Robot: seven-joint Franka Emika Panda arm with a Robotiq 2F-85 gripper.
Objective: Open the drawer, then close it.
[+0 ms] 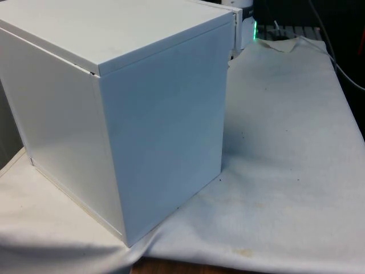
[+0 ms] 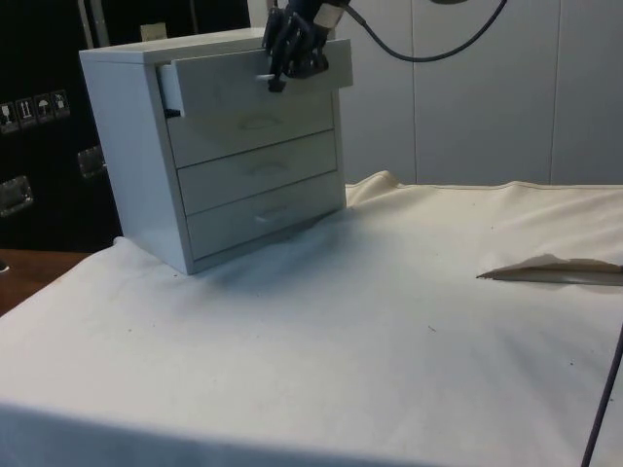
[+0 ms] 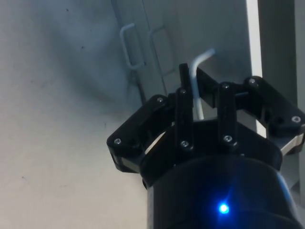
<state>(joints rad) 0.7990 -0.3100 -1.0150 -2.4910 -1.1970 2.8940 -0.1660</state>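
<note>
A white chest of drawers (image 2: 175,156) stands on the cloth, turning its plain back and side (image 1: 114,114) to the front view. Its top drawer (image 2: 243,83) is pulled out a little past the other drawers below it. My black gripper (image 2: 282,68) sits at that drawer's front, shut on its thin white handle (image 3: 198,81). In the wrist view the handle runs between the two fingers (image 3: 183,119), which pinch it from both sides.
The lower drawers (image 2: 258,190) are shut, and their wire handles (image 3: 131,45) hang beneath the gripper. A fold in the white cloth (image 2: 555,268) rises at the side view's right. A black cable (image 2: 428,44) trails from the arm.
</note>
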